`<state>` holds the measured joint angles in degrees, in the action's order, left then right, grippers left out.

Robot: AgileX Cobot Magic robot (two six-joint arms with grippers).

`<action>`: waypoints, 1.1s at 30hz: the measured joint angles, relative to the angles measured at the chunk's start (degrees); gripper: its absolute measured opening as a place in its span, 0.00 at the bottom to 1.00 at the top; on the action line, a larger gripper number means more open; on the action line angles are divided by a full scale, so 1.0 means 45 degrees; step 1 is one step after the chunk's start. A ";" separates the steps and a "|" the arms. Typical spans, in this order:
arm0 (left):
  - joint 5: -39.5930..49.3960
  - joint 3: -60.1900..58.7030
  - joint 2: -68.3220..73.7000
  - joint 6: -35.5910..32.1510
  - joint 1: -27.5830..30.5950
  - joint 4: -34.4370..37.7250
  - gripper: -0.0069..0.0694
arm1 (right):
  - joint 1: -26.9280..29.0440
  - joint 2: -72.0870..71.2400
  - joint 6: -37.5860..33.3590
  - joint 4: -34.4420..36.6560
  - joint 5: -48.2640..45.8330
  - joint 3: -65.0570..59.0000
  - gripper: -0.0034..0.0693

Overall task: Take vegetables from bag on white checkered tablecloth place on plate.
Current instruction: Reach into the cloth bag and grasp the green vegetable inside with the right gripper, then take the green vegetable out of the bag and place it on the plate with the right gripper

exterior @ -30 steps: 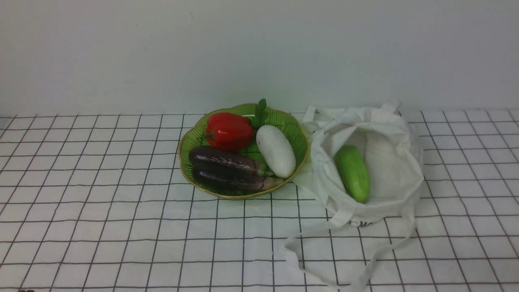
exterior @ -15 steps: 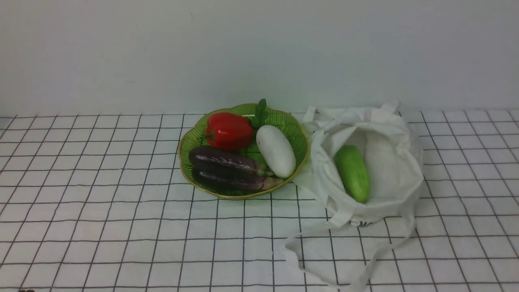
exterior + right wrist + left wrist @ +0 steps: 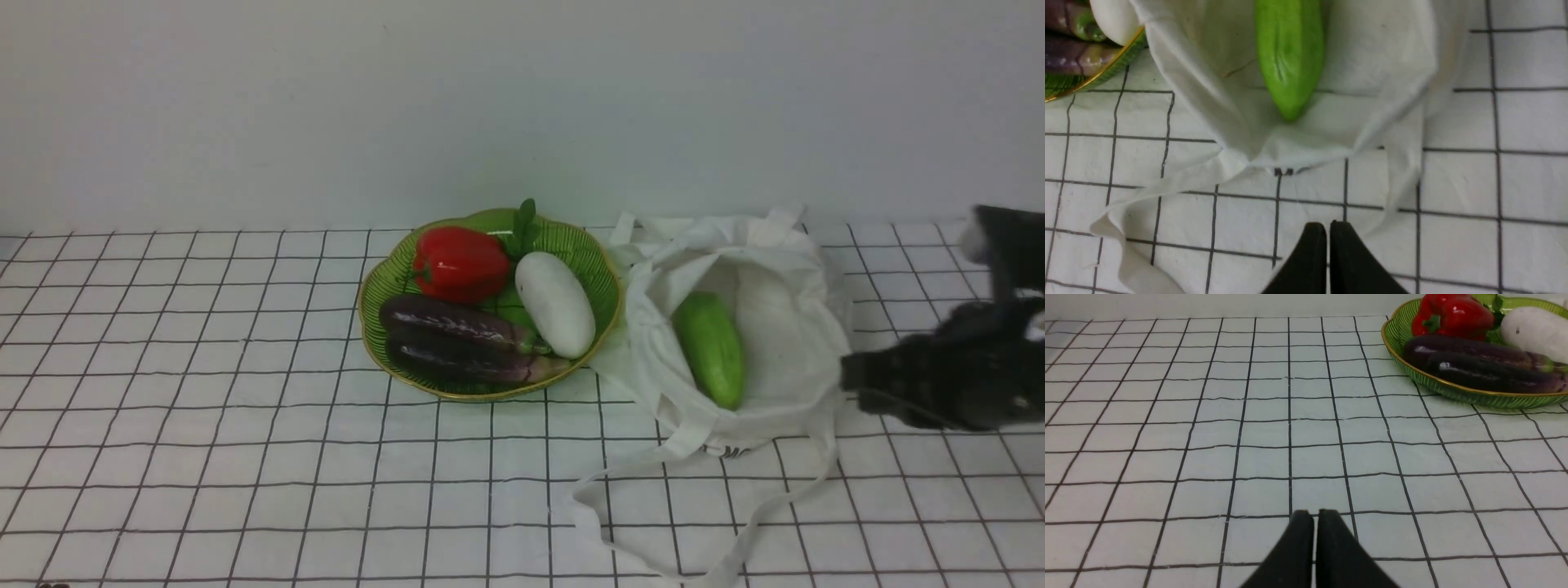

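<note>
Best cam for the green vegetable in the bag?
Front view: the whole green vegetable shows, lying in the open bag. Right wrist view crops its far end at the frame edge. Left wrist view misses it.

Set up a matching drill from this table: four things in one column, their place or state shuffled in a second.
1 light-green cucumber
2 red bell pepper
3 white tote bag
4 right gripper

A on the green plate
B shut, holding nothing
C inside the bag
D lying open beside the plate

Pairs: 1-C, 2-A, 3-D, 4-B
</note>
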<state>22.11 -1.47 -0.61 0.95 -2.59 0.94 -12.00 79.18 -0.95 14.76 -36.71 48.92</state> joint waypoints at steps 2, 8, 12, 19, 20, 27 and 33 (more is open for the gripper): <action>0.0000 0.0000 0.0000 0.0000 0.0000 0.0000 0.08 | -0.0304 0.1334 -0.0095 -0.0283 -0.0013 0.1012 0.08; 0.0000 0.0000 0.0000 0.0000 0.0000 0.0000 0.08 | -0.0430 0.4051 -0.0140 -0.0864 -0.0096 0.3401 0.21; 0.0000 0.0000 0.0000 0.0000 0.0000 0.0000 0.08 | -0.0490 0.5728 -0.0216 -0.0514 0.0081 0.4678 0.38; 0.0000 0.0000 0.0000 0.0000 0.0000 0.0000 0.08 | -0.0575 0.8059 -0.0243 -0.0225 0.0433 0.5915 0.78; 0.0000 0.0000 0.0000 0.0000 0.0000 0.0000 0.08 | -0.0575 0.8221 -0.0256 -0.0214 0.0472 0.5950 0.82; 0.0000 0.0000 0.0000 0.0000 0.0000 0.0000 0.08 | -0.0575 0.8390 -0.0517 -0.0214 0.0521 0.6030 0.66; 0.0000 0.0000 0.0000 0.0000 0.0000 0.0000 0.08 | -0.0575 0.7698 -0.0720 -0.0723 -0.0898 0.6270 0.60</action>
<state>22.11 -1.47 -0.61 0.95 -2.59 0.94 -14.59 113.82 -4.19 11.51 -40.76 77.14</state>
